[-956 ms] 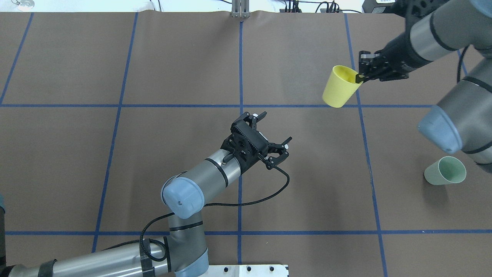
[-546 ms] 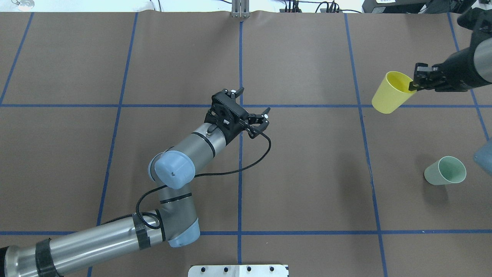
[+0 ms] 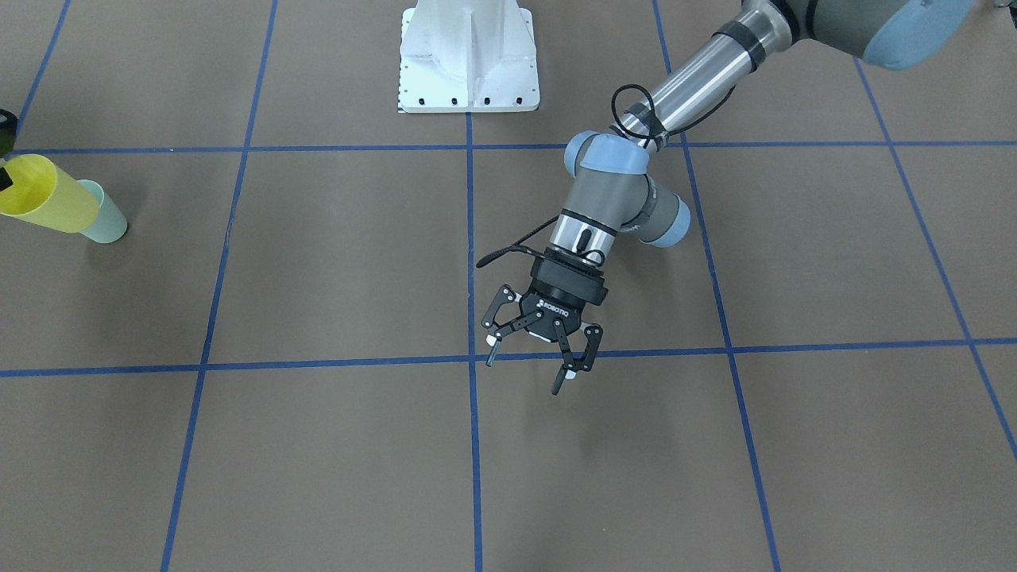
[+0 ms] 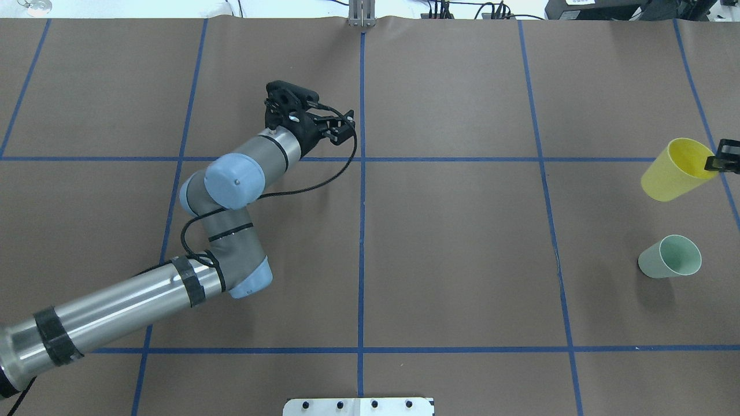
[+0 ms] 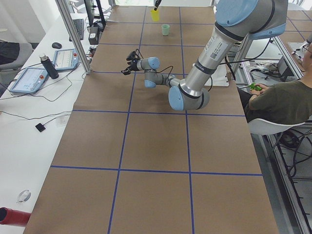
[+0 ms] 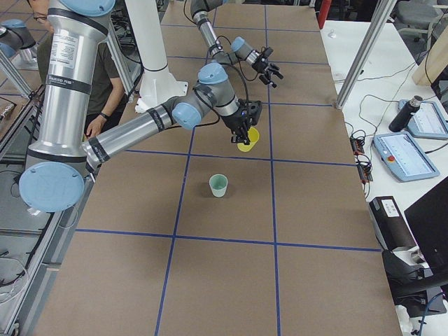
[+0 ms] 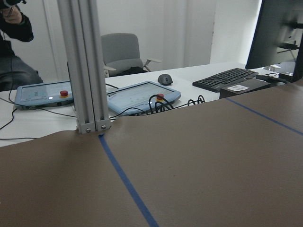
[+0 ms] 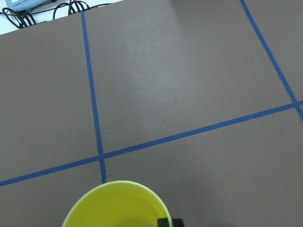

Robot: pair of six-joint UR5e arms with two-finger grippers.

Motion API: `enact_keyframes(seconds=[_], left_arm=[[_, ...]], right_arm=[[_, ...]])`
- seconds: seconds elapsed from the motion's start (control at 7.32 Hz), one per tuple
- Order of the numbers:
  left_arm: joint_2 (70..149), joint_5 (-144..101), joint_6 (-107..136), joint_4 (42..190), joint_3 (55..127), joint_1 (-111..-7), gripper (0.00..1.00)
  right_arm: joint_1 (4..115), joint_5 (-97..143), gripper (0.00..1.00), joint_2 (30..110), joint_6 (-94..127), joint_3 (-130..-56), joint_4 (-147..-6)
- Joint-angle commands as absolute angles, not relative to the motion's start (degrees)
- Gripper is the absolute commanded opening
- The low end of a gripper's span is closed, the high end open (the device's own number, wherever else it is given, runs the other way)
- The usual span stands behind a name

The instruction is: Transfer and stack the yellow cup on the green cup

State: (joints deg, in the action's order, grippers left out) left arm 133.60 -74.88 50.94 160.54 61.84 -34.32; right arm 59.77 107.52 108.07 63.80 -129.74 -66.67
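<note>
Front-facing view: the left pincer (image 3: 524,371) hangs near the middle of the brown table (image 3: 318,262), its fingers spread and nothing between them, well apart from both cups. At the view's left edge the small bright yellow tapered plastic cup (image 3: 44,202) is raised. In the picture it overlaps the small pale mint-green tapered plastic cup (image 3: 109,218), but this view cannot show whether they touch.

Overhead view: the right pincer (image 4: 721,163) only just enters at the right edge and is clamped on the rim wall of the yellow cup (image 4: 670,172). The green cup (image 4: 669,258) stands mouth up on the table, apart from the yellow cup and on its robot-ward side. Judging from this, the carry has to come back toward the robot's base and then go down. The right arm is by far the nearer one.

Right side view: the yellow cup (image 6: 246,142) hangs under the near arm's pincer (image 6: 241,133), mouth up and base down. Its long axis looks tilted, unlike that of the green cup (image 6: 219,185) nearer the camera.

Right wrist view: the rim of the yellow cup (image 8: 116,205) fills the bottom edge, with one dark fingertip (image 8: 164,222) inside it. The green cup is out of frame.

Left wrist view: neither cup shows.
</note>
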Motion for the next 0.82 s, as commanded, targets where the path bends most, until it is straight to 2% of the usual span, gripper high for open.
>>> enact_keyframes(seconds=[0.0, 0.27, 0.68], left_arm=[[132.72, -82.77, 55.89, 156.29, 61.61, -40.58, 0.99], [130.01, -90.77, 55.72, 153.20, 62.31, -45.51, 0.99], [128.32, -91.05, 55.72, 153.19, 63.28, -46.40, 0.99]], right_arm=[[59.68, 105.30, 0.00, 113.46, 63.20, -127.20, -57.70], [59.59, 104.59, 0.00, 113.99, 62.50, -119.39, -46.12], [56.36, 105.11, 0.00, 117.85, 62.23, -119.09, -38.00]])
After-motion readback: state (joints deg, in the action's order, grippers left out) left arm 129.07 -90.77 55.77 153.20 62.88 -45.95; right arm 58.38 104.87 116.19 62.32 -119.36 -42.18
